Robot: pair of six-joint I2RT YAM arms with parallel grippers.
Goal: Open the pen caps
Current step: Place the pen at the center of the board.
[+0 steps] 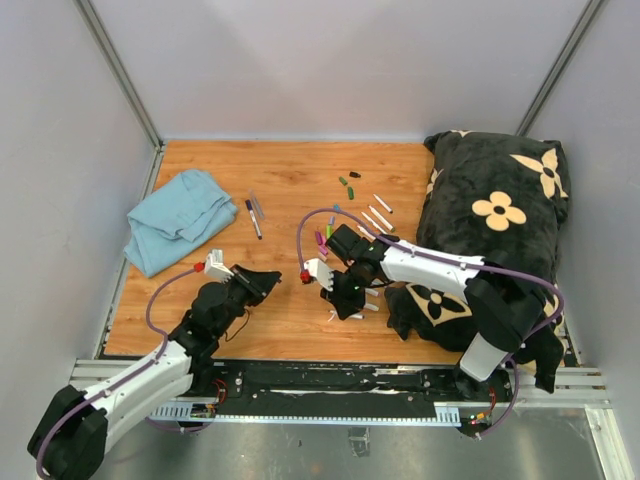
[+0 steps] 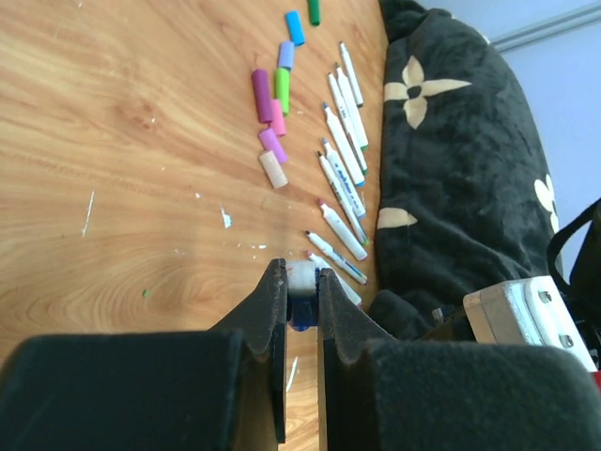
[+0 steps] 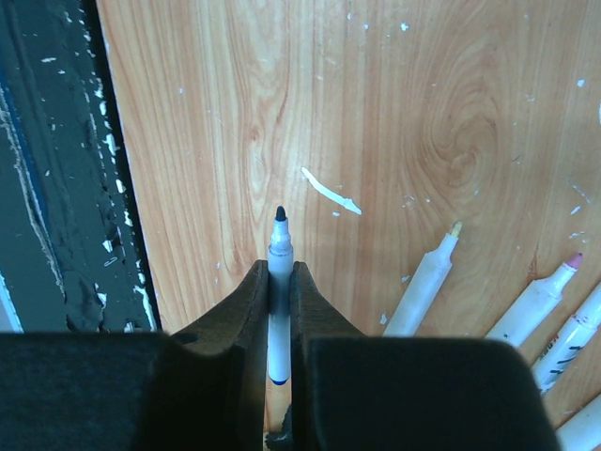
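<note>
My left gripper (image 2: 300, 274) is shut on a small blue pen cap (image 2: 302, 299) with a pale end, held above the wood. My right gripper (image 3: 280, 271) is shut on a slim white pen (image 3: 279, 242) whose dark tip is bare and points past the fingertips. In the top view the left gripper (image 1: 268, 281) and the right gripper (image 1: 338, 312) sit apart over the table's near half. Loose pen caps lie in a line: purple (image 2: 262, 94), green (image 2: 283, 89), blue (image 2: 295, 26), pink (image 2: 278, 118). Uncapped white pens (image 2: 343, 141) lie beside them.
A black blanket with cream flowers (image 1: 495, 220) fills the right side, and the right arm rests against it. A folded blue cloth (image 1: 180, 218) lies at the left, with a dark capped pen (image 1: 253, 218) beside it. More bare pens (image 3: 424, 282) lie near my right gripper.
</note>
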